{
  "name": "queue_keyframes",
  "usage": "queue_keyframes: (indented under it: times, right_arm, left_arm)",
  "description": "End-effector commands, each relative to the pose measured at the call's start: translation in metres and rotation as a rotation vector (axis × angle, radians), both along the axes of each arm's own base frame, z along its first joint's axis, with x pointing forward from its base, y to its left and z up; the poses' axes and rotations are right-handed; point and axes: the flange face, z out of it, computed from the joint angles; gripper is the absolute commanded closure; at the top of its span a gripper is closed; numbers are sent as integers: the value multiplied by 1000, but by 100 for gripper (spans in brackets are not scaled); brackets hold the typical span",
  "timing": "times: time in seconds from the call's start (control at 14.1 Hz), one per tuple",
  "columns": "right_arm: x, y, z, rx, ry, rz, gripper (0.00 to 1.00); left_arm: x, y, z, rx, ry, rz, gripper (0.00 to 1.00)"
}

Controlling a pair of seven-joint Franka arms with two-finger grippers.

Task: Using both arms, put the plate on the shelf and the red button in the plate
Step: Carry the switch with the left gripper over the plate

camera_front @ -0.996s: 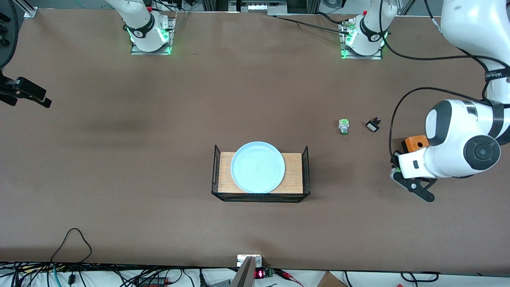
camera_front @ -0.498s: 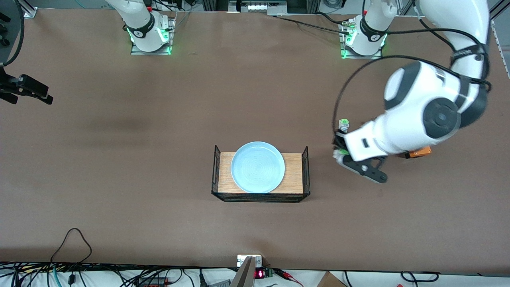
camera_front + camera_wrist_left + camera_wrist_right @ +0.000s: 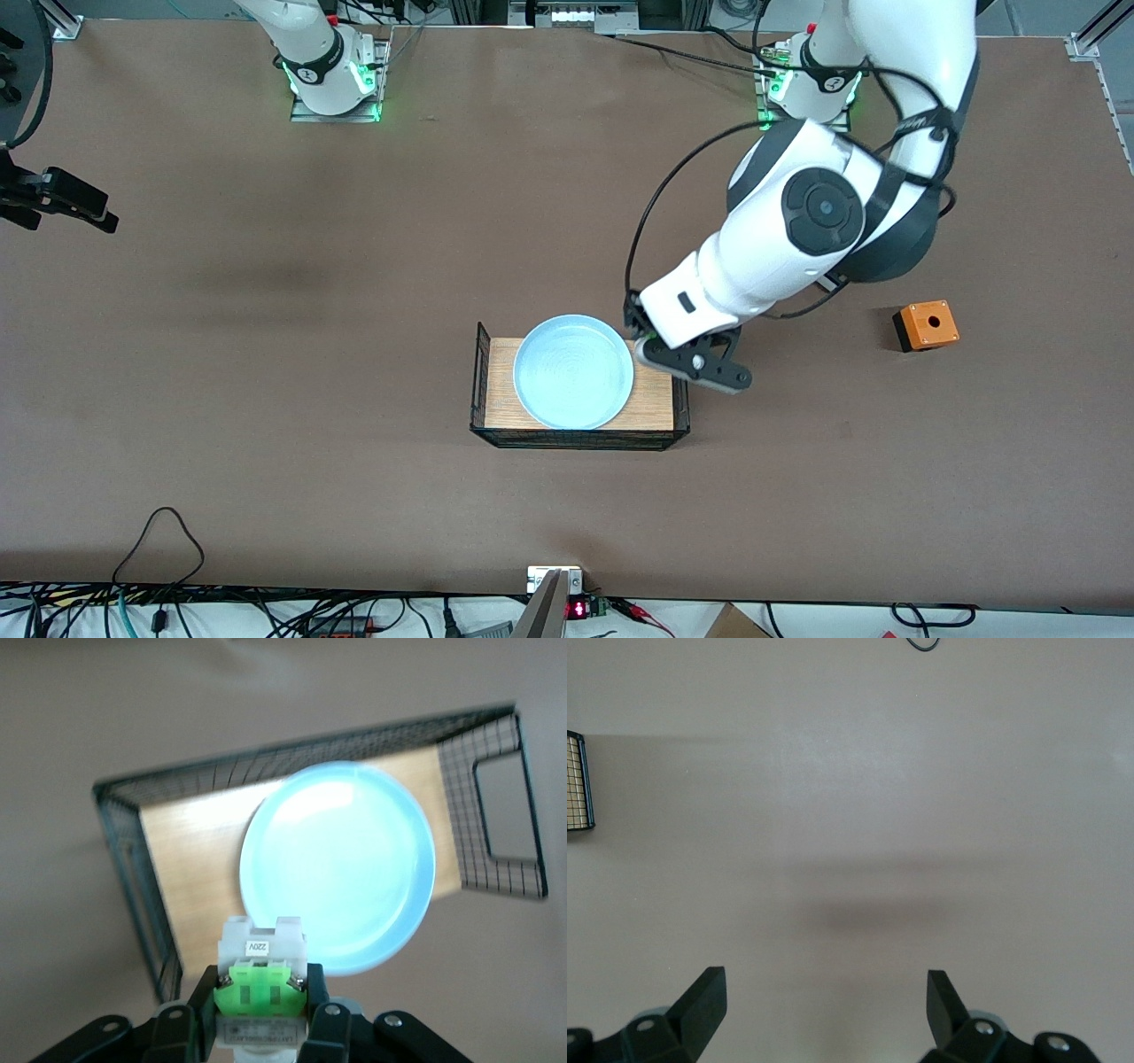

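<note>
Two arms are under my control; low centre of the front view, the plate point(image 3: 574, 371) lies on a wooden tray point(image 3: 651, 390) with mesh ends; my left gripper point(image 3: 640, 341) hangs over the tray's end, clenched on the red button point(image 3: 262, 988); my right gripper point(image 3: 824, 997), at the frame's left edge, waits with jaws spread over bare table.

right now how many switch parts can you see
2: a white-and-green push button held in the left gripper over the tray's end, and an orange box on the table. The arm may hide others.
</note>
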Motion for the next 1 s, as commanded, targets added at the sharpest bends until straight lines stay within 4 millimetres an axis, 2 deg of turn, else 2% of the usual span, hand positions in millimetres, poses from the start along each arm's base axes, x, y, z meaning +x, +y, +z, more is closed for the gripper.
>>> queue_keyframes:
  times: [0.0, 0.21, 0.43, 0.57, 0.93]
  right_arm:
    - [-2, 1, 6, -16, 4, 3, 0]
    - [-3, 2, 5, -16, 18, 5, 0]
    - [-4, 2, 6, -17, 17, 5, 0]
    - [-4, 2, 6, -17, 18, 5, 0]
    - [-4, 3, 6, -18, 17, 5, 0]
  left_arm:
    - [12, -29, -23, -21, -86, 4, 82]
    - [7, -67, -51, -25, -170, -17, 82]
    - [-10, -96, -69, 28, -190, -57, 82]
    - [-18, -108, -81, 81, -208, -85, 82]
    - [-22, -115, -102, 137, -215, -116, 80]
